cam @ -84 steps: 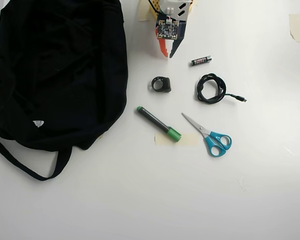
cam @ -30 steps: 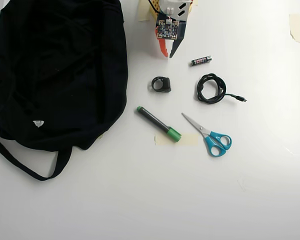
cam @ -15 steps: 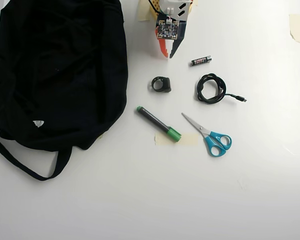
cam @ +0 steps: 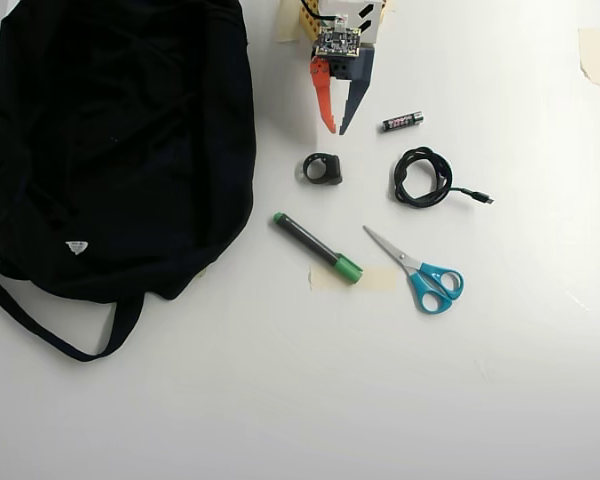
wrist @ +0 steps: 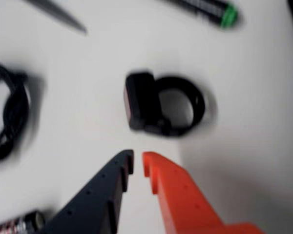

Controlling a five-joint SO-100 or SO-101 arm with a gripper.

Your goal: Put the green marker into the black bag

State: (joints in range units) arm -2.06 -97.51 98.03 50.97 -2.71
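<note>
Filling the left third of the overhead view, the black bag lies slumped on the white table, its strap looping out at the lower left and a tiny white label on the fabric; it reads as the drop-off point, set to one side so the small things stay clear of it. Just right of the bag, near the top edge, the gripper points down into the scene with its orange and dark fingers drawn nearly together, only a narrow slit between the tips, and nothing between them; the wrist view shows the same thin gap. Below the tips sits a small black ring-shaped clip, apart from them, which also fills the centre of the wrist view, blurred. Below that, the green marker rests flat on the table, angled down to the right, its green cap lying on a strip of pale tape and its small green end nearest the bag, which it does not touch. I judge the reach has only begun: the fingers must spread and pass over the clip to get at the barrel. Further right lie a small battery, a coiled black cable and blue-handled scissors, all well apart from the marker except the scissor blades, which come near its cap.
</note>
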